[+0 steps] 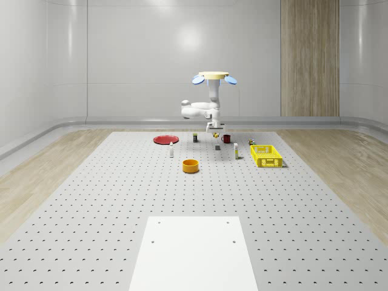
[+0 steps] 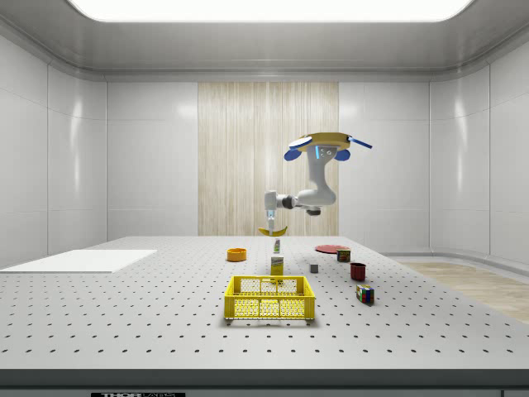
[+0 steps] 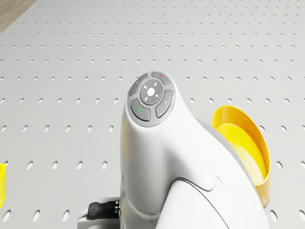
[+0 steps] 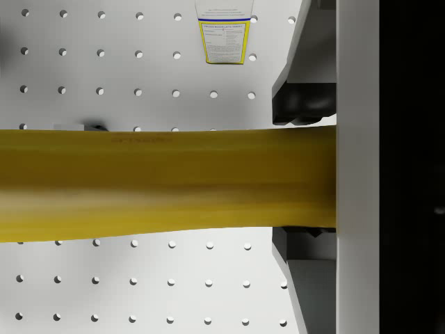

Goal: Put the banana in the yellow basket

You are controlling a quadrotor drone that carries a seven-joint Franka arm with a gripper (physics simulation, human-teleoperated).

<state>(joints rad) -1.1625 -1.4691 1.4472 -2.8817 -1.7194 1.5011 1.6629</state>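
The banana [image 4: 167, 182] is a long yellow bar across the wrist view, and my gripper [image 4: 306, 177] is shut on it, one dark finger [image 4: 303, 106] on each side. In the side view the banana [image 2: 273, 231] hangs under the gripper [image 2: 270, 222], well above the table. The drone [image 2: 326, 147] hovers high over the far part of the table, with the arm reaching down and toward the side view's left. The yellow basket [image 1: 267, 156] stands on the table to the whole-scene view's right of the gripper [image 1: 213, 130] and nearer the camera. In the side view the basket [image 2: 271, 298] is in front.
An orange bowl [image 1: 191, 165], a red plate [image 1: 165, 139], a red mug [image 1: 226, 138], two small bottles [image 1: 171, 151] [image 1: 236, 153] and a colour cube [image 2: 364, 294] stand on the perforated table. A white pad [image 1: 194, 254] lies near the front. A yellow-labelled carton [image 4: 224, 31] is below the gripper.
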